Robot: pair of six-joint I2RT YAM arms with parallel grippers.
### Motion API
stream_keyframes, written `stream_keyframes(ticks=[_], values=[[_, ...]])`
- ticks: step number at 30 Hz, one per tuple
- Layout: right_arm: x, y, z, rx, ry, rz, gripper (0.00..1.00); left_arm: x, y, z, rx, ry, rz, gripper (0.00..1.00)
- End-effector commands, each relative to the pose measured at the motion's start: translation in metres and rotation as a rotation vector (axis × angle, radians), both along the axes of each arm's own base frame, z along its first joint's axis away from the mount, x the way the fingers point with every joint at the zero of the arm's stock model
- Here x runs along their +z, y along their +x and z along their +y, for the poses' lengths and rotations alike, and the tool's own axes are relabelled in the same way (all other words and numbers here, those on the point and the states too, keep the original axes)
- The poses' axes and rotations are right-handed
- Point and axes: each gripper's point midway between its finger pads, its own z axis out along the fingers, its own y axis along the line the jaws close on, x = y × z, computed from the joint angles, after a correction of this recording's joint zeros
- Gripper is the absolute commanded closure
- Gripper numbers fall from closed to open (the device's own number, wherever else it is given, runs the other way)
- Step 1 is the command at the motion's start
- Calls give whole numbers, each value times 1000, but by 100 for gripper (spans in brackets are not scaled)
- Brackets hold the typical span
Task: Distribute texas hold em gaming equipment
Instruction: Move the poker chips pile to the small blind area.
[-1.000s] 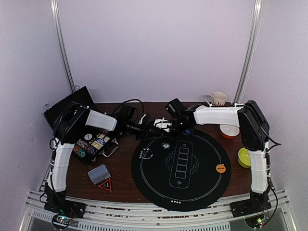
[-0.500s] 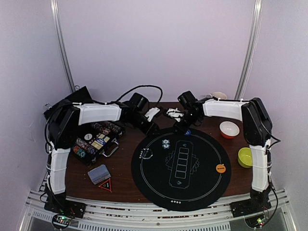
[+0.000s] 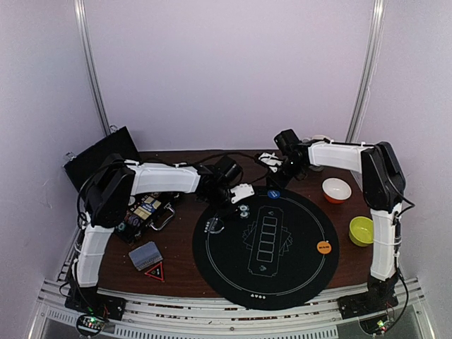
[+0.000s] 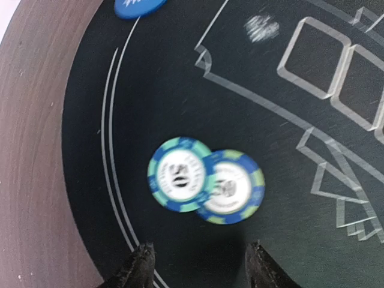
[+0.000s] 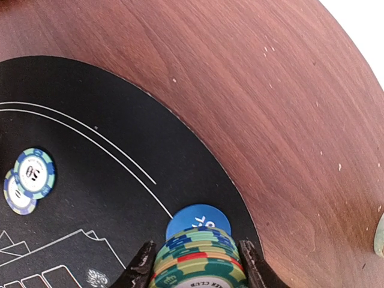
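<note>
The left gripper [image 4: 201, 273] has its fingers [image 4: 137, 270] apart and nothing is between them. They hang over the black mat [image 4: 150, 90]. Just ahead of the fingertips, approx. in line with the gap, two chips [image 4: 204, 180] lie flat on the mat and overlap at one edge. Each is round w/ a white centre and a rim of dark blue and light green stripes. The left one reads "50"; the print of the other is a blurred "50". Further ahead and a bit to the left of these fingers, a blue button [image 4: 139, 6] lies at the mat's border, only partly in view.

The right gripper [image 5: 198, 270] is clamped on a stack of chips [image 5: 198, 255], w/ one finger [image 5: 141, 267] pressing each side. The chip edges show green, blue and yellow stripes, and one layer is red. The top chip has a pale face w/ letters I cannot read. Directly ahead of the stack the same blue button, w/ white print, lies on the mat close to its edge. Well to the left of these fingers are the same two chips. Ahead and to the right is the brown wood table [image 5: 270, 90].

In the top view an orange button [image 3: 324, 247] and a deck of grey-blue cards [image 3: 145, 256] lie well apart from both grippers, and a clear button close to the left one, on the arm-base side
</note>
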Motion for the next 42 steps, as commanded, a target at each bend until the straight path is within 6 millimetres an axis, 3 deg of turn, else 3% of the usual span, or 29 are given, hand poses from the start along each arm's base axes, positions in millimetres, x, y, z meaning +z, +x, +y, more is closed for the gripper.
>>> stream_keyframes(ticks=[1,10,15,18,24,34,42], values=[[19,7,-16,-63,3,-22,100,-10,12,-1,-17,44,-62,46],[27,8,-36,-106,-11,-42,100,-13,2,-19,-77,-35,-9,40],[28,8,-45,-128,-16,-36,100,-17,12,-27,-55,-52,-23,40],[27,7,-50,-142,-16,-22,100,-26,27,-22,-3,-4,-69,42],[16,1,-58,-174,-31,28,100,-32,55,-11,76,70,-199,54],[-13,-7,-76,-254,-86,156,100,-31,95,-8,151,62,-303,61],[-37,-15,-84,-315,-137,244,100,-26,98,-22,123,-20,-282,61]])
